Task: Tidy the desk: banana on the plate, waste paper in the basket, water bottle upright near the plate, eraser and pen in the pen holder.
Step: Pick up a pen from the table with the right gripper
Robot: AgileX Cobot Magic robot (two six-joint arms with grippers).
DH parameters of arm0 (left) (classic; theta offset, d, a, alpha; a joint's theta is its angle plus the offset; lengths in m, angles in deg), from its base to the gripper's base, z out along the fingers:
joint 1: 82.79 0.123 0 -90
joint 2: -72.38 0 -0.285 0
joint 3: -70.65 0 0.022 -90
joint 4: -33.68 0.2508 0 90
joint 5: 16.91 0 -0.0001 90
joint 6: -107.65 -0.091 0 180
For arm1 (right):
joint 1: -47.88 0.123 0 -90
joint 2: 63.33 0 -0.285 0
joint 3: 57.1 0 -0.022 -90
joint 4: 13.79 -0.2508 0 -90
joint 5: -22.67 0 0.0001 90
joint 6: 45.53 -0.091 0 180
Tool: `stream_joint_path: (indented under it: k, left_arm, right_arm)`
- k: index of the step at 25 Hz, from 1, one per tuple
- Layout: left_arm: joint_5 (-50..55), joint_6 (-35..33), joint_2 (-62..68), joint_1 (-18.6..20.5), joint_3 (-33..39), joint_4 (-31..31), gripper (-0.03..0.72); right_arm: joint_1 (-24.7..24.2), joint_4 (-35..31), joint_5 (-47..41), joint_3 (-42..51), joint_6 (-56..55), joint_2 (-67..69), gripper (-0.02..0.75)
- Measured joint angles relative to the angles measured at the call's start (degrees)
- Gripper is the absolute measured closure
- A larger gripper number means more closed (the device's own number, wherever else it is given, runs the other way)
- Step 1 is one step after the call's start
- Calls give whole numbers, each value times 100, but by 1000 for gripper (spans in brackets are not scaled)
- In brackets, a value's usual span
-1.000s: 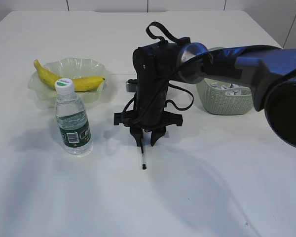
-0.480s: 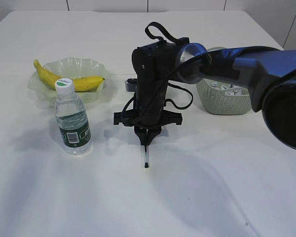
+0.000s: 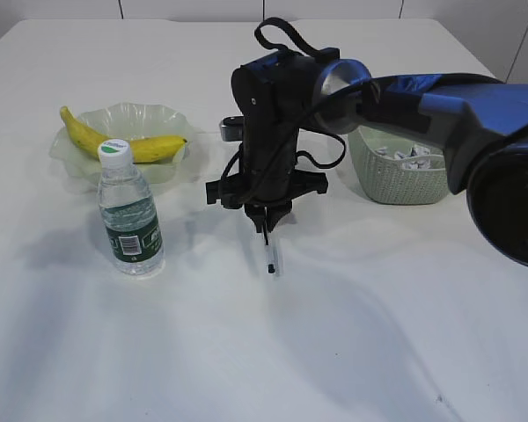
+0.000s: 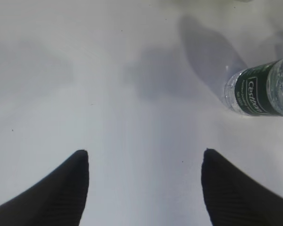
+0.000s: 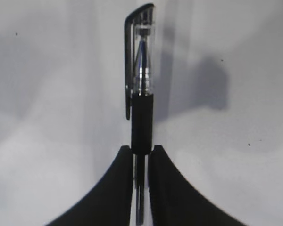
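My right gripper [image 3: 266,224] [image 5: 140,149] is shut on a clear pen with a black cap [image 3: 271,255] [image 5: 142,80] and holds it off the table, nearly level across the jaws. The banana [image 3: 128,143] lies on the pale plate [image 3: 163,117]. The water bottle [image 3: 129,213] [image 4: 262,89] stands upright in front of the plate. No pen holder shows. The basket [image 3: 396,180] at the right holds crumpled paper [image 3: 411,156]. My left gripper [image 4: 144,160] is open and empty over bare table. No eraser shows.
The white table [image 3: 352,334] carries the things. The right arm [image 3: 422,105] reaches in from the right edge across the basket. The left arm is out of the exterior view.
My right gripper closed on the pen and rose with it, moving slightly back. The pen left the table and is now held nearly level across the jaws.
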Motion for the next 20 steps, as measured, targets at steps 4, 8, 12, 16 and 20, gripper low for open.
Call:
stream_joint_path:
  k: [4, 8, 12, 16, 20]
  left_arm:
    - [-8, 0, 0, 0, 0, 0, 161]
    - [-8, 0, 0, 0, 0, 0, 161]
    - [-8, 0, 0, 0, 0, 0, 161]
    - [-8, 0, 0, 0, 0, 0, 161]
    - [-8, 0, 0, 0, 0, 0, 161]
  right_arm:
    - [0, 4, -345, -27, 459, 0, 688]
    - [0, 80, -417, -27, 772, 4, 688]
    - [0, 91, -431, -27, 1044, -38, 689]
    - [0, 20, -444, -27, 1191, -312, 689]
    - [0, 19, -444, 4, 1222, -709, 690]
